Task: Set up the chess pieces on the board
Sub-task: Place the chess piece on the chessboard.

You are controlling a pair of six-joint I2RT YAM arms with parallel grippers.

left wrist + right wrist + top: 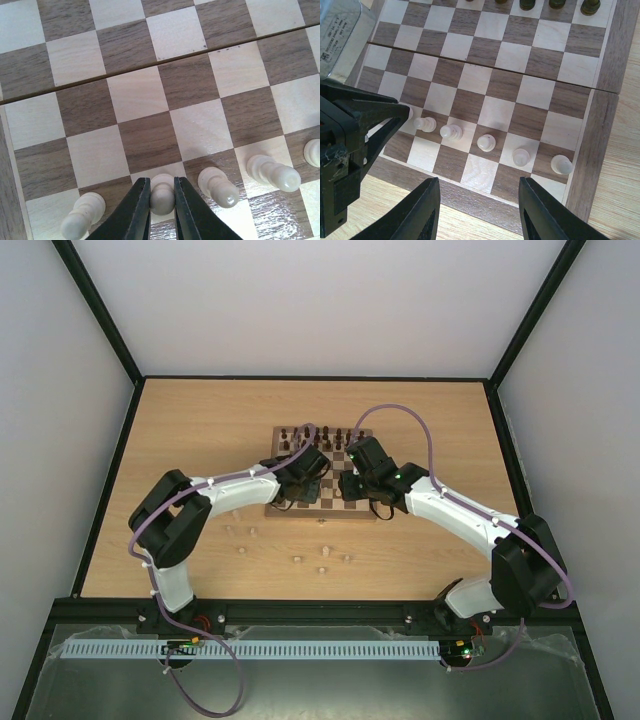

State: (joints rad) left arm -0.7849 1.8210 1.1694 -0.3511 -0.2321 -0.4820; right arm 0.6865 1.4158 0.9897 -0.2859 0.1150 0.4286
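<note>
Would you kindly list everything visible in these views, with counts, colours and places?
table: one, light wood, under everything.
board: one, dark brown and cream squares with a brown frame, mid-table.
pale pawns: at least five, cream, in a row near the board's near edge.
held pawn: one, cream, in that same row.
loose pale pieces: about eight, cream, scattered on the table in front of the board.
dark pieces: too small to count, dark brown, along the board's far edge.
cables: two, purple, looping along the arms.
left gripper: one, black, shut on the held pawn.
right gripper: one, black, open and empty over the board's right half.
</note>
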